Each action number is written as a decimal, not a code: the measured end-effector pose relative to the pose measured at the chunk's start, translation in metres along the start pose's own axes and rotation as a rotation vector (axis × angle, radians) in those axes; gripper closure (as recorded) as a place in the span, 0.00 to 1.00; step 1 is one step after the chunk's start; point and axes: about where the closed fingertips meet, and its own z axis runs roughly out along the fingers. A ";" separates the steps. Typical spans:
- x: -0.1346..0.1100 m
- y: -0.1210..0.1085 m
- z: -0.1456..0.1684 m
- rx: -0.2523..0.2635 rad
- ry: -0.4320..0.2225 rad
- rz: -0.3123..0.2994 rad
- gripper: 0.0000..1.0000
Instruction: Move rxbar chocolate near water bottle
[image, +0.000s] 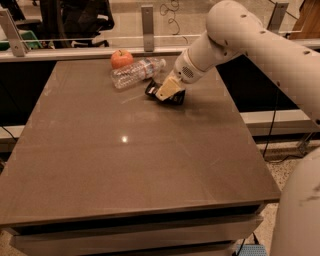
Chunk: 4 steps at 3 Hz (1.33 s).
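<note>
The rxbar chocolate is a black wrapper held in my gripper, whose tan fingers are shut across its middle. The bar's ends stick out on both sides, low over the table at the far middle. The water bottle lies on its side just left of and behind the gripper, its cap end pointing right. The bar's left end is a short gap from the bottle. My white arm reaches in from the upper right.
An orange-red apple sits touching the bottle's far side near the back edge. The brown table has a rail with metal posts behind it. The table's right edge drops off under my arm.
</note>
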 end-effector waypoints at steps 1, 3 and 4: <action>-0.010 -0.006 0.009 0.000 -0.002 -0.011 1.00; -0.019 -0.021 0.025 0.009 0.010 -0.010 0.84; -0.024 -0.026 0.028 0.013 0.010 -0.011 0.60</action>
